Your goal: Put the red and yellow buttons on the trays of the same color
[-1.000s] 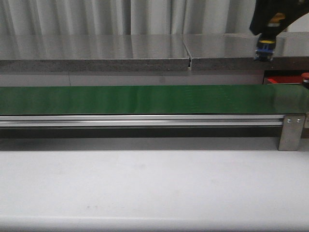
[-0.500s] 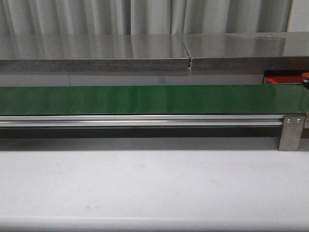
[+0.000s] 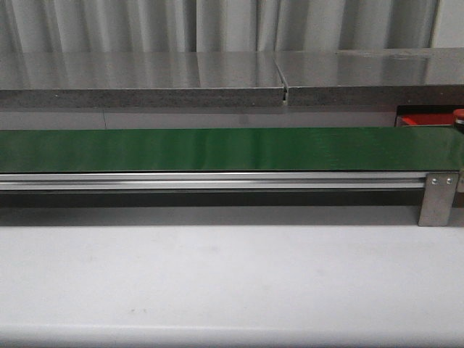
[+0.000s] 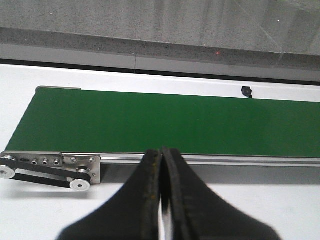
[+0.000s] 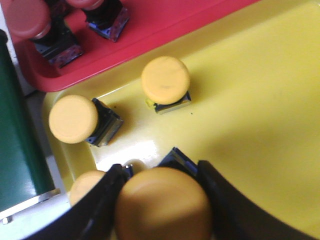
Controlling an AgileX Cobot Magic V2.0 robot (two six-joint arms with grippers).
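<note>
My right gripper [image 5: 161, 172] is shut on a yellow button [image 5: 162, 205] with a dark blue base, just above the yellow tray [image 5: 250, 100]. Two yellow buttons [image 5: 165, 81] [image 5: 74, 119] rest in that tray, and a third [image 5: 85, 185] is partly hidden behind my finger. The red tray [image 5: 150, 25] beside it holds red buttons [image 5: 27, 20]. In the front view only a strip of the red tray [image 3: 428, 116] shows at the far right. My left gripper [image 4: 161, 152] is shut and empty over the near edge of the green belt [image 4: 165, 122].
The long green belt [image 3: 217, 148] runs across the front view on a metal frame [image 3: 438, 197], with no buttons on it. A grey shelf [image 3: 217, 76] stands behind it. The belt's end [image 5: 17, 150] lies beside the yellow tray. No arm shows in the front view.
Earlier my right arm, holding a yellow button, showed at the upper right of the front view. It has since left that view. The belt looks unchanged.
</note>
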